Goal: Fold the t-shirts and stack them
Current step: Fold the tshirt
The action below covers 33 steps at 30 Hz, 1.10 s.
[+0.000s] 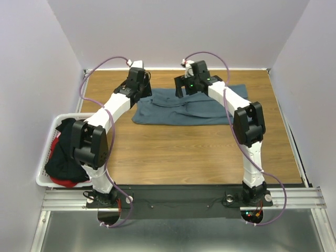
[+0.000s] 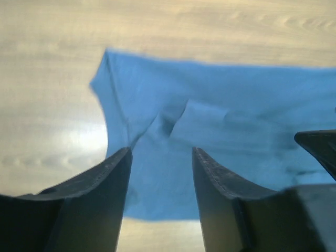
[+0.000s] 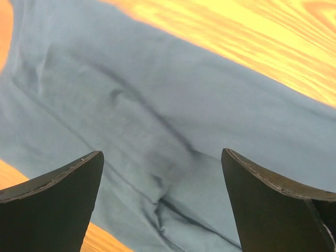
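A slate blue-grey t-shirt lies folded in a wide strip at the back middle of the table. It also shows in the left wrist view and the right wrist view. My left gripper is open and empty above the shirt's far left end. My right gripper is open wide and empty above the shirt's far middle. A black t-shirt and a red-pink one lie bunched in the white basket at the left edge.
Grey walls close in the table on three sides. The wood tabletop lies between the shirt and the arm bases. A metal rail runs along the near edge.
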Each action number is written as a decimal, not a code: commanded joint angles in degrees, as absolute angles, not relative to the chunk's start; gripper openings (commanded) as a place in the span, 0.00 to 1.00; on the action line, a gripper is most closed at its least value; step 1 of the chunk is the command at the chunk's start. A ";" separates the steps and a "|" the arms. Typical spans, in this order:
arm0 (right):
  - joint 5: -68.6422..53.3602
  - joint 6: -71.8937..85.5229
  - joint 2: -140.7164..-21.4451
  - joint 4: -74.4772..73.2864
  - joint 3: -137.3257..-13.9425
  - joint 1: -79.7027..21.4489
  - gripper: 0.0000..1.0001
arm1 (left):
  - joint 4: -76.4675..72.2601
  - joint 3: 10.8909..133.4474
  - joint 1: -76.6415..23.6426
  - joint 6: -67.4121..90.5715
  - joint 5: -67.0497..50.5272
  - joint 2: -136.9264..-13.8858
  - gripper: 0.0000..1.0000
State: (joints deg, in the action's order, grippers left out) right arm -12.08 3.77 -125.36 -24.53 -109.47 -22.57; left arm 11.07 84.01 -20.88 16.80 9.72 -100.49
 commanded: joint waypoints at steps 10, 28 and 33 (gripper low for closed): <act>-2.99 -15.64 -132.53 -25.75 -118.47 -32.08 1.00 | 7.73 74.36 -20.74 20.48 7.82 -104.84 0.46; 7.11 -18.72 -140.80 -25.49 -123.13 -33.31 1.00 | 7.73 70.58 -20.65 20.48 7.56 -110.04 0.37; 11.24 -18.98 -140.89 -24.96 -124.10 -33.22 1.00 | 8.88 69.79 -20.57 20.30 7.12 -111.45 0.37</act>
State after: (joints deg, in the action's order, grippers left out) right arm 5.96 -17.67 -140.29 -26.57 -121.05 -32.93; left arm 7.38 71.57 -20.67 20.40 7.40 -110.52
